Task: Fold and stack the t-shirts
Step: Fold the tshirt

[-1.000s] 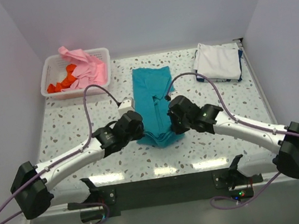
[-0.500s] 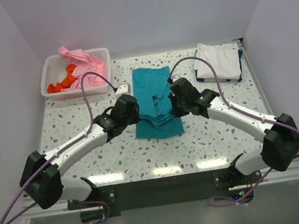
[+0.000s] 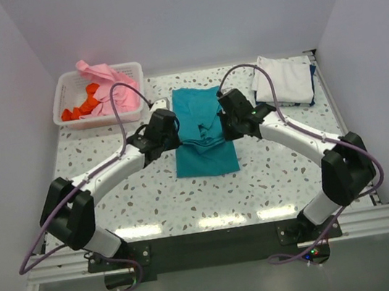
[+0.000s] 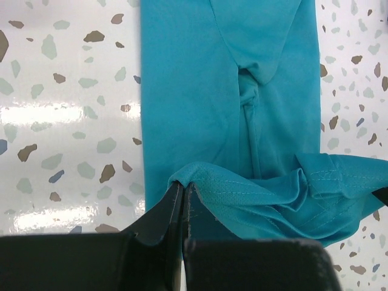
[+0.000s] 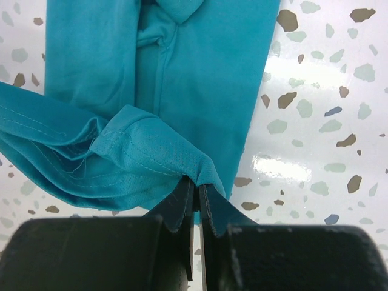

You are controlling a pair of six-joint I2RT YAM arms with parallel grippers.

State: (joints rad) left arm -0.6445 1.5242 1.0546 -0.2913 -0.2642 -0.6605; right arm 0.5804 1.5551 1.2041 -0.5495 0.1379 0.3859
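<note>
The teal t-shirt [image 3: 202,131] lies lengthwise in the middle of the speckled table, its near hem lifted and carried over the rest. My left gripper [image 3: 175,130] is shut on the hem's left corner [image 4: 191,182]. My right gripper [image 3: 222,121] is shut on the hem's right corner [image 5: 193,173]. The held hem sags between them above the flat lower layer [image 4: 182,91] [image 5: 212,66]. A folded white t-shirt [image 3: 283,78] lies on a dark blue one [image 3: 311,75] at the back right. Pink [image 3: 109,89] and orange-red [image 3: 79,108] shirts sit in the basket.
A white slatted plastic basket [image 3: 68,82] stands at the back left. A small white block [image 3: 161,104] is part of the left gripper. White walls close in the table on three sides. Purple cables loop over both arms.
Both grippers have moved away from the near edge toward the back, carrying the teal shirt's near hem over the rest of the shirt, which now looks shorter.
</note>
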